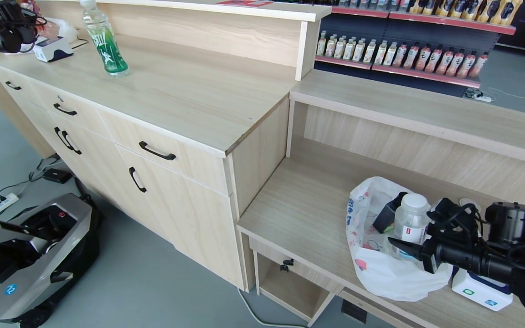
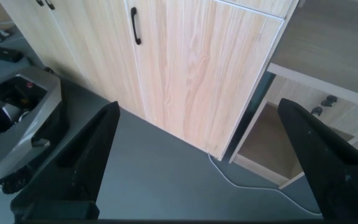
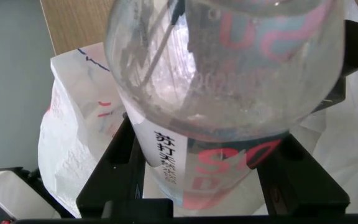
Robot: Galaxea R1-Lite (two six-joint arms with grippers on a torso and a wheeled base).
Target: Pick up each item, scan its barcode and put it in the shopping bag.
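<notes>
The left hand [image 2: 197, 106] hangs spread and empty, low beside the cupboard [image 2: 191, 68], probably parked clear of the work. The right hand [image 1: 398, 233] is opening around a clear bottle [image 1: 412, 218], held upright at the mouth of the bag [image 1: 381, 273], likely so it lands standing. The scanner [image 1: 479, 287] sits just beside. Farther off, a green bottle [image 1: 105, 41] stands on the upper worktop [image 1: 176, 91].

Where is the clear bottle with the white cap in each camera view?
Head view: lower right, the clear bottle at the white shopping bag's opening.
Left wrist view: this camera faces the cupboard door, away from the bottle.
Right wrist view: the bottle at centre, very close, label visible.
Shared landmark: the shopping bag, in the head and right wrist views.
</notes>
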